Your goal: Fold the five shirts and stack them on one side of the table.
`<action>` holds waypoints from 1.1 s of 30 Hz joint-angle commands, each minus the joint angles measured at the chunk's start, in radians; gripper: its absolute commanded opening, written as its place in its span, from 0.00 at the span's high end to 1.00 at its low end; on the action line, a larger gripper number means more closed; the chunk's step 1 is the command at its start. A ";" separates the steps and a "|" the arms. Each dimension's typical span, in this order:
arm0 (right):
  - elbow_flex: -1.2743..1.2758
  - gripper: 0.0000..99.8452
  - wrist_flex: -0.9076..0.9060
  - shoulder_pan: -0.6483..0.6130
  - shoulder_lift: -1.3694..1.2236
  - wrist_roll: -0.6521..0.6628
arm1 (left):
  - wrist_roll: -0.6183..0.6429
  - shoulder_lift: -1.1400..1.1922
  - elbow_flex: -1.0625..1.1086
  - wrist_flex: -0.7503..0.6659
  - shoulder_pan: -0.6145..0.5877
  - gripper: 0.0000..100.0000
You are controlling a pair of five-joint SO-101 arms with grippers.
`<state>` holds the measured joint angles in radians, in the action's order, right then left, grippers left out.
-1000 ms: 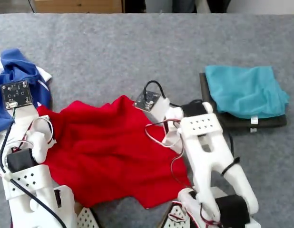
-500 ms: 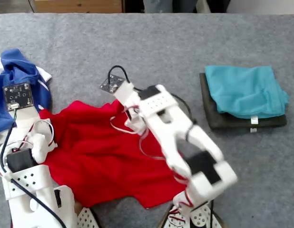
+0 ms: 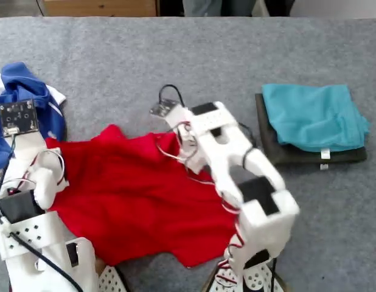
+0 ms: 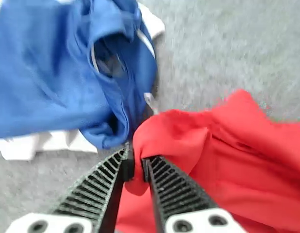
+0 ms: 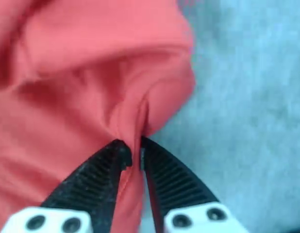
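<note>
A red shirt (image 3: 139, 194) lies spread and rumpled on the grey table between the two arms. My left gripper (image 4: 137, 162) is shut on a fold at the red shirt's (image 4: 227, 150) edge, next to the blue and white shirt (image 4: 58, 77). My right gripper (image 5: 134, 148) is shut on a pinched ridge of the red shirt (image 5: 82, 73) near its far edge. In the high view the right arm (image 3: 230, 158) stretches over the shirt's far right part, and the left arm (image 3: 27, 176) stands at its left edge.
A blue and white shirt (image 3: 20, 91) is bunched at the table's left edge. At the right, a folded teal shirt (image 3: 313, 115) rests on a folded dark shirt (image 3: 279, 152). Bare grey table (image 3: 176, 55) stretches across the far side.
The right arm swung left over the red shirt, then came partway back right and closed on the shirt's far edge. The left arm shifted slightly; the shirt's left corner has risen into a peak.
</note>
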<state>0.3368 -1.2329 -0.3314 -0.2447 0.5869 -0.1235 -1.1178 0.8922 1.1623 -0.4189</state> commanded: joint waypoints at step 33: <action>0.137 0.83 -0.534 0.493 0.619 0.571 | -0.393 -0.008 0.031 0.198 0.007 0.97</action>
<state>0.5577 -1.7530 0.1335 0.3491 1.1669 -0.4964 -1.1178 0.9291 1.3464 -0.4097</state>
